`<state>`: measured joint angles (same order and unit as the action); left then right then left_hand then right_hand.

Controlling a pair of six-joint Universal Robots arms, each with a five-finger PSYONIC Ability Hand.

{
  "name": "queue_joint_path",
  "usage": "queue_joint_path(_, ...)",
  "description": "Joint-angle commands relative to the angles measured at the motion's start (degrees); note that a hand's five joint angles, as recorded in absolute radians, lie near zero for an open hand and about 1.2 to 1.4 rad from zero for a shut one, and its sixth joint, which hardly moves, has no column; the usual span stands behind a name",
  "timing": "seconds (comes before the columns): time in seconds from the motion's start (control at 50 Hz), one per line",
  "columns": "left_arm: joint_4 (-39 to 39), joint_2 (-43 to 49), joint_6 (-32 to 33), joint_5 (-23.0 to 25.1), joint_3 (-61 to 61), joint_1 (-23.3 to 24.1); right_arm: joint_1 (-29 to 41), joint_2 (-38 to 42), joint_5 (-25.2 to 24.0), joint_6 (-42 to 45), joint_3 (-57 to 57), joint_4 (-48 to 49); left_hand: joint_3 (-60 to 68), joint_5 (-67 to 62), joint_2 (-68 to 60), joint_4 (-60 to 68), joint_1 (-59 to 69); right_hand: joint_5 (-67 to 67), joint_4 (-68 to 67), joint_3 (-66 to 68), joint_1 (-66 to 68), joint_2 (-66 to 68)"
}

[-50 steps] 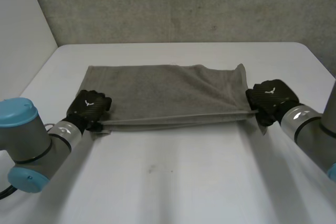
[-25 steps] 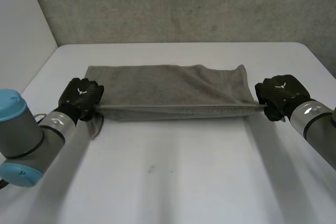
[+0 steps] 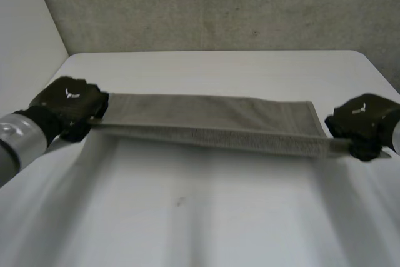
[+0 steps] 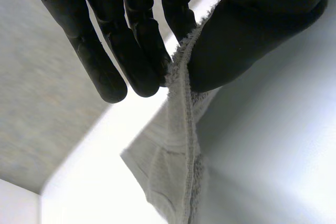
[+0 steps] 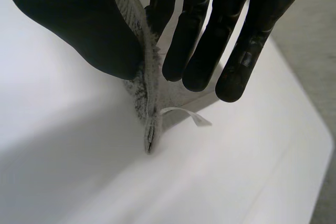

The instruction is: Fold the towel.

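Between left hand [image 3: 65, 99], right hand [image 3: 362, 120]: towel [image 3: 206, 119], apparently taut.

Soft, diffuse light comes from overhead in the head view: the white table surface [image 3: 212, 217] is evenly bright, and the long grey terry towel [image 3: 206, 123] lays a faint, soft-edged shadow along its near side. In the wrist views the surface washes toward pure white, while the black left hand [image 4: 131, 35] and black right hand [image 5: 68, 24] show as dark, nearly featureless shapes.

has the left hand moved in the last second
Yes. The left hand went outward and back toward the far-left corner of the table, pinching the towel.
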<state>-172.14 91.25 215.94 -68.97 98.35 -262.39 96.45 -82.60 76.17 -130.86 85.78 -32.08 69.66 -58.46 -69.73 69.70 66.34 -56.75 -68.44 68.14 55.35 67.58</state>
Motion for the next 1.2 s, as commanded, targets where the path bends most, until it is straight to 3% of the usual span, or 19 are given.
queue_joint_path(0.02, 16.2, 4.6, 10.5, 4.6, -0.1, -3.1, 0.1, 2.1, -0.6, 8.0, 1.1, -6.2, 10.3, -11.5, -10.3, 10.3, 13.7, -13.2, -11.6, 11.9, 24.7, 12.4)
queue_joint_path(0.12, 15.4, 14.3, 12.4, 4.4, -1.8, -3.1, 0.8, 11.6, 0.8, 8.3, 0.1, -6.1, 10.3, -11.5, -10.3, 10.3, 13.7, -13.2, -11.6, 11.9, 24.7, 12.4)
queue_joint_path(0.3, 13.2, 29.6, 12.4, 2.5, -14.1, -2.9, 2.9, 20.5, 5.0, 7.5, -6.0, -1.4, 10.3, -11.5, -10.3, 10.3, 13.7, -13.2, -11.6, 11.9, 24.7, 12.4)
queue_joint_path(0.46, 2.1, 36.8, 11.9, 0.5, -26.1, -1.9, 5.4, 25.1, 7.0, 4.2, -14.3, 8.8, 10.3, -11.5, -10.3, 10.3, 13.7, -13.2, -11.6, 11.9, 24.7, 12.4)
queue_joint_path(0.5, -7.6, 37.2, 11.3, 0.4, -29.0, -0.3, 7.2, 26.6, 7.7, 1.8, -19.0, 13.8, 10.3, -11.5, -10.3, 10.3, 13.7, -13.2, -11.6, 11.9, 24.7, 12.4)
queue_joint_path(0.52, -7.7, 37.2, 11.3, 0.4, -29.0, -0.3, 7.2, 26.6, 7.7, 1.7, -19.0, 13.8, 10.3, -11.5, -10.3, 10.3, 13.7, -13.2, -11.6, 11.9, 24.7, 12.4)
queue_joint_path(0.56, -21.2, 36.6, 9.7, 0.6, -30.8, 2.0, 8.3, 27.1, 9.0, -0.9, -25.4, 21.8, 10.3, -11.5, -10.3, 10.3, 13.7, -13.2, -11.6, 11.9, 24.7, 12.4)
queue_joint_path(0.58, -21.3, 36.6, 9.7, 0.6, -30.8, 2.1, 8.3, 27.1, 9.0, -0.9, -25.4, 21.9, 10.3, -11.5, -10.3, 10.3, 13.7, -13.2, -11.6, 11.9, 24.7, 12.4)
queue_joint_path(0.6, -28.0, 36.0, 7.9, 0.6, -31.0, 2.9, 8.8, 26.4, 10.3, -3.0, -28.2, 28.0, 10.3, -11.5, -10.3, 10.3, 13.7, -13.2, -11.6, 11.9, 24.7, 12.4)
queue_joint_path(0.64, -43.6, 32.2, 1.2, 0.4, -30.3, 4.4, 9.1, 22.0, 12.9, -8.2, -29.9, 43.0, 10.3, -11.5, -10.3, 10.3, 13.7, -13.2, -11.6, 11.9, 24.7, 12.4)
queue_joint_path(0.7, -50.2, 29.3, -3.6, 0.0, -29.8, 4.5, 9.0, 19.1, 13.6, -9.9, -29.1, 49.3, 10.3, -11.5, -10.3, 10.3, 13.7, -13.2, -11.6, 11.9, 24.7, 12.4)
queue_joint_path(0.74, -58.1, 25.0, -13.7, -1.2, -27.8, 4.0, 9.0, 14.6, 13.7, -11.3, -25.9, 56.3, 10.3, -11.5, -10.3, 10.3, 13.7, -13.2, -11.6, 11.9, 24.7, 12.4)
queue_joint_path(0.76, -58.1, 24.9, -13.8, -1.2, -27.8, 4.0, 9.0, 14.6, 13.7, -11.4, -25.9, 56.3, 10.3, -11.5, -10.3, 10.3, 13.7, -13.2, -11.6, 11.9, 24.7, 12.4)
queue_joint_path(0.8, -56.5, 22.6, -19.8, -2.2, -26.2, 3.3, 9.2, 13.3, 13.6, -11.4, -23.7, 54.7, 10.3, -11.5, -10.3, 10.3, 13.7, -13.2, -11.6, 11.9, 24.7, 12.4)
queue_joint_path(0.92, -52.5, 21.8, -21.0, -1.8, -21.2, 2.7, 9.2, 13.0, 12.2, -11.4, -18.5, 49.7, 10.3, -11.5, -10.3, 10.3, 13.7, -13.2, -11.6, 11.9, 24.7, 12.4)
queue_joint_path(1.02, -49.7, 21.8, -18.0, -0.6, -13.1, 1.3, 8.7, 13.3, 10.6, -11.4, -8.8, 43.3, 10.3, -11.5, -10.3, 10.3, 13.7, -13.2, -11.6, 11.9, 24.7, 12.4)
queue_joint_path(1.2, -44.9, 22.2, -6.0, 6.5, 4.7, -0.3, 8.4, 15.8, 6.5, -9.1, 5.5, 38.2, 10.3, -11.5, -10.3, 10.3, 13.7, -13.2, -11.6, 11.9, 24.7, 12.4)
